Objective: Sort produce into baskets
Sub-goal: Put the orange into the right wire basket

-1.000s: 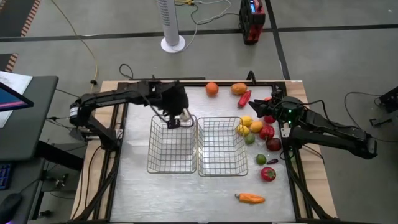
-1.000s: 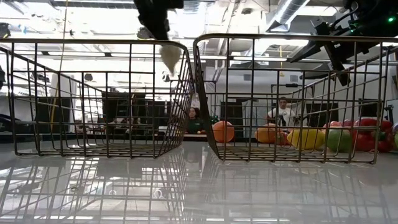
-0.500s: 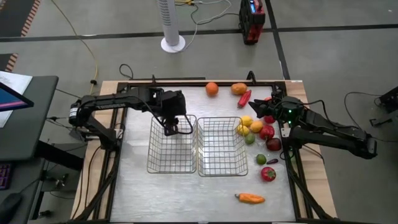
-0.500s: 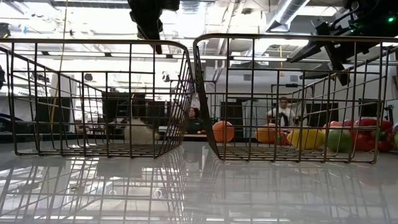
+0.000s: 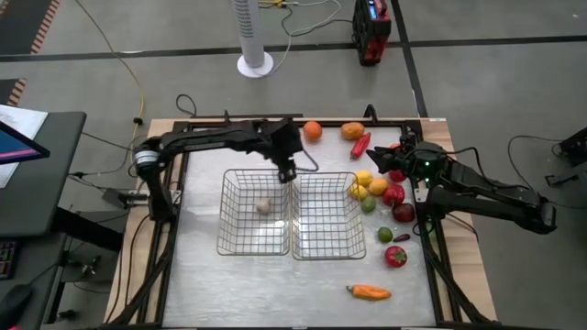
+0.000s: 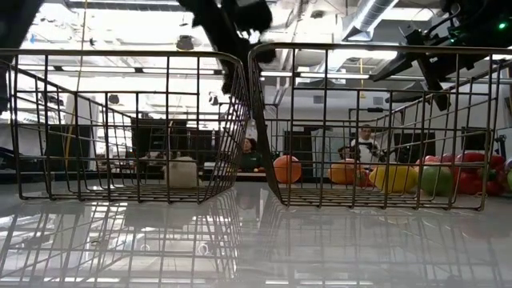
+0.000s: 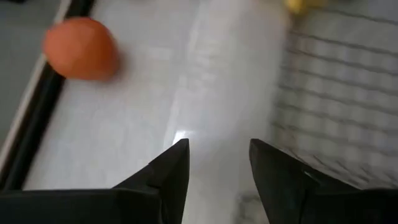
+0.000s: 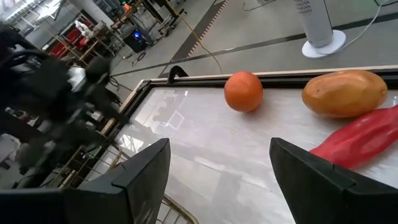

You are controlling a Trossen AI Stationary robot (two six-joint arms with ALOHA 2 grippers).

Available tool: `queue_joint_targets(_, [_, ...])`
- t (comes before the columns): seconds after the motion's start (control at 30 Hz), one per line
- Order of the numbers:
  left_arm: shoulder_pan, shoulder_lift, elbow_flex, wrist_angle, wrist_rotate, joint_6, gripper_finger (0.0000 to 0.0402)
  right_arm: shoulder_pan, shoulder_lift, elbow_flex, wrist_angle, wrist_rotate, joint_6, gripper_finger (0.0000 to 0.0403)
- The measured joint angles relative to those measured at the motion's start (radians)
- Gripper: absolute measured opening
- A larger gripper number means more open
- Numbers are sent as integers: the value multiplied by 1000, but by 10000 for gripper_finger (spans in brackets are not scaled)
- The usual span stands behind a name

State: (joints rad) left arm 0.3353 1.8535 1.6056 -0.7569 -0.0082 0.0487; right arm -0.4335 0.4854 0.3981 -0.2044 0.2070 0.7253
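Left gripper (image 5: pixel 286 170) is empty now, fingers apart with bare tabletop showing between them in its wrist view. It hangs over the gap where the two wire baskets meet, at their far rims. A second ago it was over the left basket (image 5: pixel 231 229) holding the whitish bulb; the bulb dropped out, and the arm has since swung toward the far-right side of the table.

That whitish bulb (image 5: pixel 263 206) now lies on the floor of the left basket, a little right of its centre, clear of the gripper. In the low view it sits upright on the wire bottom (image 6: pixel 182 172). So one piece is sorted. The right basket (image 5: pixel 303 240) holds nothing I can see.

The left wrist camera looks toward the round orange fruit (image 7: pixel 81 48) by the table's far edge rail, likely the next pick, though that's a guess.

Right gripper (image 5: pixel 378 165) waits with fingers spread wide and nothing between them, above the far end of the produce pile, unchanged over the last second. Its wrist view shows the orange fruit, an orange-yellow oblong fruit (image 8: pixel 343 92) and a red pepper (image 8: pixel 367 142) ahead of it.

Rest of the produce is unsorted on the table: the cluster of yellow, red and green pieces (image 5: pixel 381 192) just right of the right basket, a tomato-like red one (image 5: pixel 395 257) nearer, and an orange pepper (image 5: pixel 370 292) alone at the near edge.
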Motion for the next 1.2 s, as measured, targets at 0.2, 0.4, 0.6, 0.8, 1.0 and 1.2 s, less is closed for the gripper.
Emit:
queue_joint_targets(0.2, [78, 121, 88, 56, 0, -5, 156, -1, 1, 0, 0, 1, 25, 301])
queue_joint_targets(0.4, [144, 216, 179, 111, 55, -6, 167, -1, 25, 0, 3, 1, 49, 301])
queue_joint_targets(0.6, [188, 313, 268, 143, 101, -3, 212, -1, 83, 0, 4, 2, 87, 301])
queue_joint_targets(0.8, [191, 357, 311, 258, 69, 58, 289, -1, 148, 0, 19, 3, 111, 301])
queue_joint_targets(1.0, [188, 358, 311, 351, -4, 146, 364, -1, 191, 0, 38, 4, 142, 301])
queue_joint_targets(1.2, [211, 359, 250, 435, 14, 165, 379, -1, 204, 0, 76, 5, 134, 301])
